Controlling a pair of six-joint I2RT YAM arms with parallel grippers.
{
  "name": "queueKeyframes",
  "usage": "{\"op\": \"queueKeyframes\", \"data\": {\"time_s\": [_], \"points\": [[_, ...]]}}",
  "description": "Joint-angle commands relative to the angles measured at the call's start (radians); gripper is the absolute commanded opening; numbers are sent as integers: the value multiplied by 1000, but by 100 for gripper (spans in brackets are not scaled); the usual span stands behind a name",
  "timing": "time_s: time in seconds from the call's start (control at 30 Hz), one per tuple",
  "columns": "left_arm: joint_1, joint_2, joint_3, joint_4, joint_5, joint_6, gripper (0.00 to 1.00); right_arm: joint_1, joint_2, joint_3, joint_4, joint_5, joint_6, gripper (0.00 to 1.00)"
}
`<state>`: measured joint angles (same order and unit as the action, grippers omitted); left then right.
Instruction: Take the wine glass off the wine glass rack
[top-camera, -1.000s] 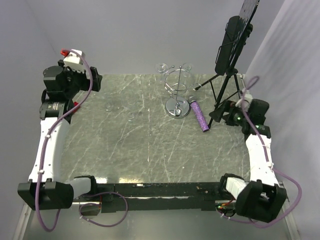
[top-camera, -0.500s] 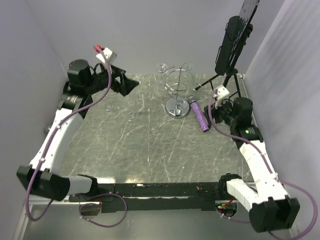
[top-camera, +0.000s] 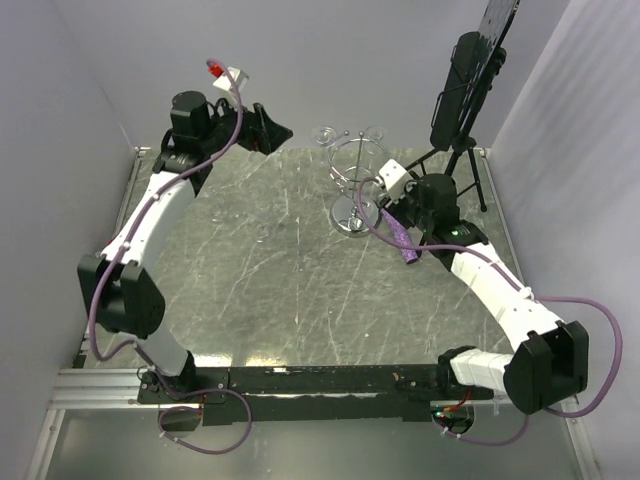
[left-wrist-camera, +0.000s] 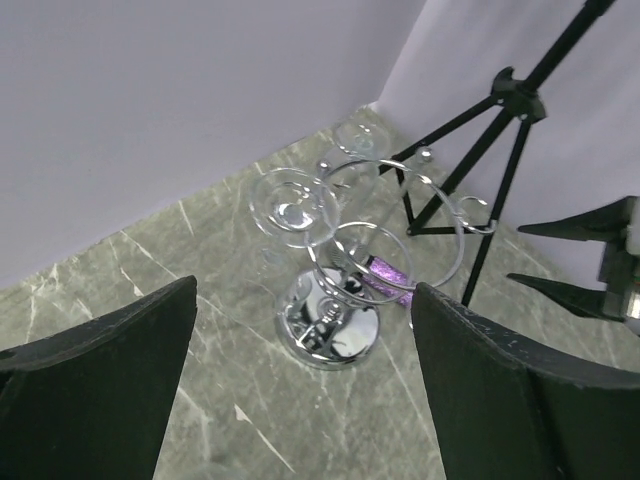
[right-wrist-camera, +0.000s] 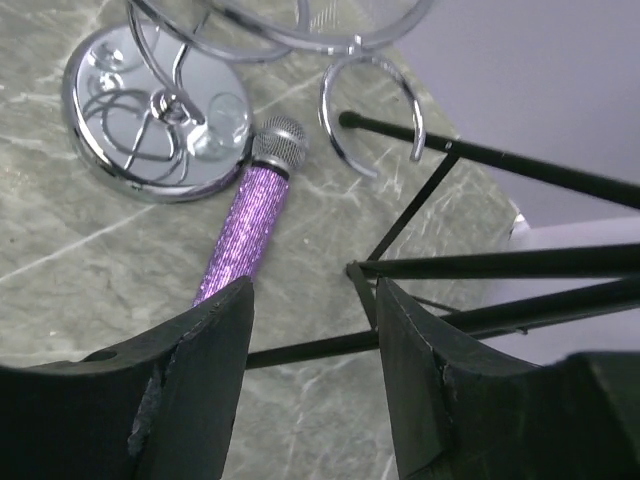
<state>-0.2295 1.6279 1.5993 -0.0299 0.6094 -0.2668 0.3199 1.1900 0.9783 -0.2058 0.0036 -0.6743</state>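
Note:
The chrome wine glass rack (top-camera: 351, 190) stands at the back middle of the table on its round disc base (left-wrist-camera: 328, 328). Clear wine glasses hang upside down from its loops; one (left-wrist-camera: 293, 205) is on the rack's near left side, and its foot shows in the top view (top-camera: 325, 135). Another glass (left-wrist-camera: 358, 140) hangs behind it. My left gripper (top-camera: 283, 132) is open wide and empty, raised to the left of the rack and facing it (left-wrist-camera: 303, 298). My right gripper (top-camera: 398, 208) is open and empty, just right of the rack base (right-wrist-camera: 160, 110), above the table (right-wrist-camera: 315, 290).
A purple glittery microphone (top-camera: 399, 232) lies beside the rack base, under my right gripper (right-wrist-camera: 240, 235). A black tripod stand (top-camera: 462, 110) stands at the back right, with its legs (right-wrist-camera: 480, 265) spread close to my right fingers. Faint clear glass shapes (top-camera: 222, 212) lie at the table's left.
Both arms have swung in toward the rack: the left from the back left toward the back middle, the right from beside the tripod legs to beside the rack base.

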Motion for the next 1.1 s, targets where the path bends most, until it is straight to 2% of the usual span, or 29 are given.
{"op": "queueKeyframes", "data": {"time_s": [0.0,0.23,0.4,0.47,0.6,0.93,1.07], "points": [[-2,50,99,-21,59,31,92,47,-21,95,100,4,-4,58],[4,27,134,-58,44,17,93,139,19,220,-1,-215,111,57],[56,-25,105,-32,47,-53,94,180,135,388,-82,-266,200,58],[91,-49,85,-7,67,-109,95,189,227,494,-139,-275,249,58],[140,-92,61,-4,81,-115,94,189,348,631,-237,-300,285,58],[216,-181,-45,22,92,-124,94,188,496,775,-437,-238,208,51],[226,-200,-65,22,87,-123,94,183,530,790,-458,-208,199,49]]}}
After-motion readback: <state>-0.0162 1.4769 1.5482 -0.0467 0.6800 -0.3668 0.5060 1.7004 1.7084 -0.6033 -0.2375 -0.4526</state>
